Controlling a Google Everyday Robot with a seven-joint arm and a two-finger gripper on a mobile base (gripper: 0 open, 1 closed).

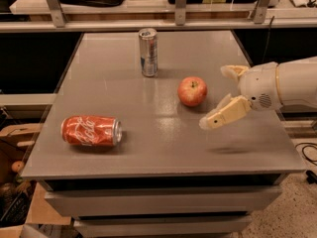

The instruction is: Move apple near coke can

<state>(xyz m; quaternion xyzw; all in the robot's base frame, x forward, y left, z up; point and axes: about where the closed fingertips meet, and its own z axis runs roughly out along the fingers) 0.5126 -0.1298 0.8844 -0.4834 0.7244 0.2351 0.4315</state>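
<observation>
A round red apple [192, 90] with yellowish patches sits upright on the grey table [163, 148], right of centre. A red coke can [91, 131] lies on its side near the table's front left. My gripper [216, 97] hovers just right of the apple, above the table and apart from it. Its two cream fingers are spread wide, one finger [225, 115] low at the front and the other [233, 71] further back. It is open and empty.
A slim silver and blue can [148, 52] stands upright at the back centre of the table. A shelf with metal posts [181, 4] runs behind the table. Cardboard boxes [15, 202] sit on the floor at the left.
</observation>
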